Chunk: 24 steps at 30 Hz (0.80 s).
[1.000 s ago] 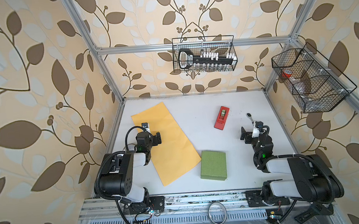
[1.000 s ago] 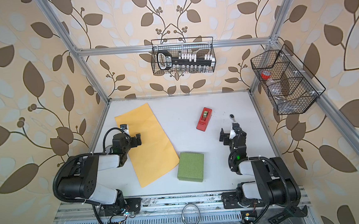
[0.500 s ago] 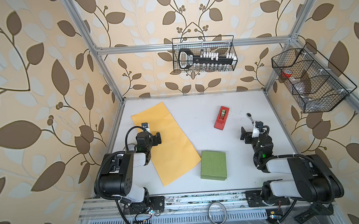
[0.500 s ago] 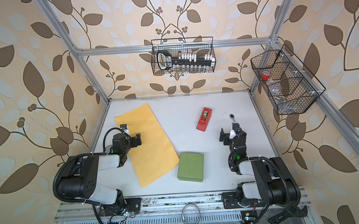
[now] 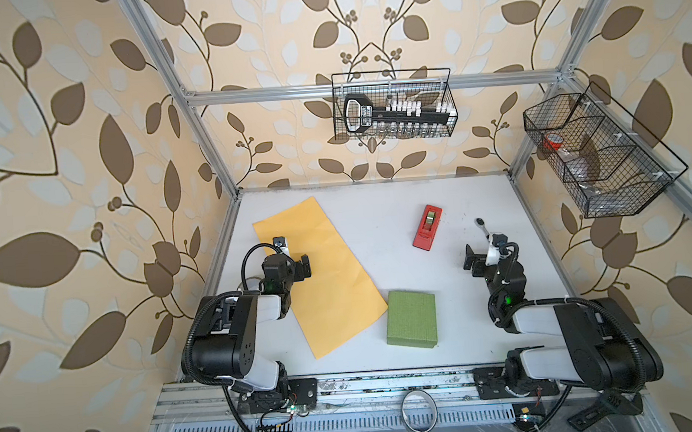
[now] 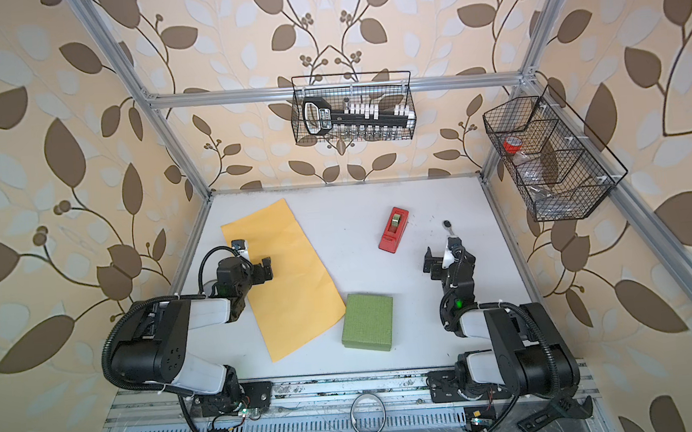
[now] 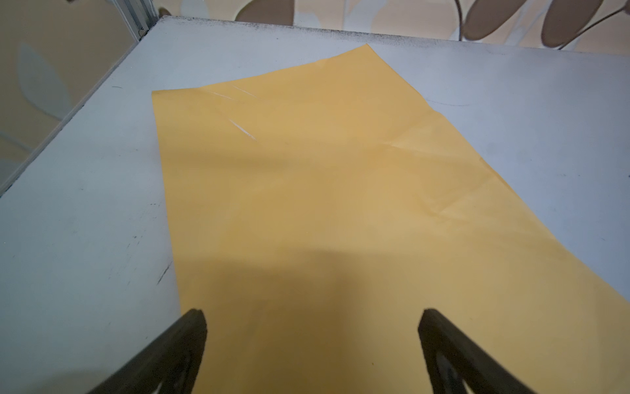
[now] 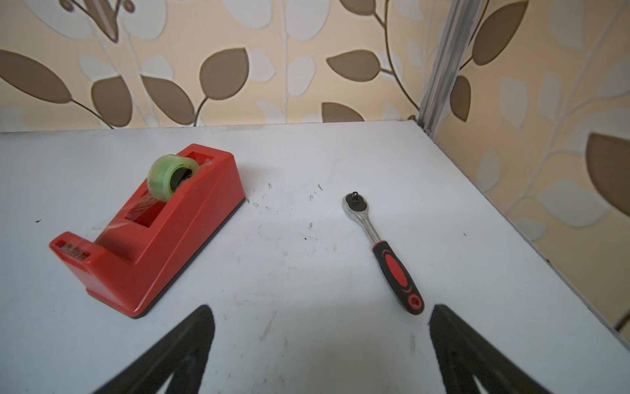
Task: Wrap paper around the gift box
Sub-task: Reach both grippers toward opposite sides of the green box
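Note:
The green gift box (image 5: 411,319) (image 6: 367,322) lies flat near the table's front middle. The pale yellow-orange paper (image 5: 323,277) (image 6: 290,279) (image 7: 341,204) lies spread on the left, slanting from back left to front. One of its corners comes right up to the box's left side. My left gripper (image 5: 293,255) (image 6: 253,257) (image 7: 312,317) hovers open over the paper's left part, nothing between its fingers. My right gripper (image 5: 483,249) (image 6: 441,252) (image 8: 322,314) stands open over bare table at the right, away from the box.
A red tape dispenser (image 5: 427,226) (image 6: 393,229) (image 8: 150,232) sits at the back middle. A ratchet wrench (image 8: 381,249) (image 5: 482,224) lies just ahead of the right gripper. Wire baskets (image 5: 393,105) (image 5: 598,157) hang on the back and right walls.

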Each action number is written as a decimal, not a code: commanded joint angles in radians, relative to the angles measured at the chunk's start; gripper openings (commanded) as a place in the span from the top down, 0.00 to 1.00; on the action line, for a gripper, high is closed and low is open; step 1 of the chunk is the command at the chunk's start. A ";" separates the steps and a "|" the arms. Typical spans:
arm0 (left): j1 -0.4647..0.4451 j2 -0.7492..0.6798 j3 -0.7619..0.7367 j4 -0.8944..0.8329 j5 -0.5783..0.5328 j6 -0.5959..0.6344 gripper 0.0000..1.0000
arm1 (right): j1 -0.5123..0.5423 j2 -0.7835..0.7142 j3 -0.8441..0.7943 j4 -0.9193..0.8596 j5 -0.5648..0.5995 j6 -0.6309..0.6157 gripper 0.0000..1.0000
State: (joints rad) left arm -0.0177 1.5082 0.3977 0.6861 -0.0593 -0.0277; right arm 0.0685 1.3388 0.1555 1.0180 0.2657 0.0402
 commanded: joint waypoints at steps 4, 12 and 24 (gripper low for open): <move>0.008 -0.182 0.076 -0.244 -0.098 -0.056 0.01 | 0.064 -0.221 0.064 -0.236 0.223 -0.009 0.00; -0.022 -0.268 0.256 -0.595 0.084 -0.371 0.01 | -0.026 -0.452 0.235 -0.801 -0.034 0.448 0.01; -0.434 -0.455 0.258 -0.802 0.488 -0.598 0.05 | 0.291 -0.382 0.440 -1.459 -0.453 0.420 0.07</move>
State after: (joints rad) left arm -0.4099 1.0668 0.6422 0.0006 0.2981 -0.5491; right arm 0.3023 0.9310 0.5556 -0.1925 -0.0986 0.4767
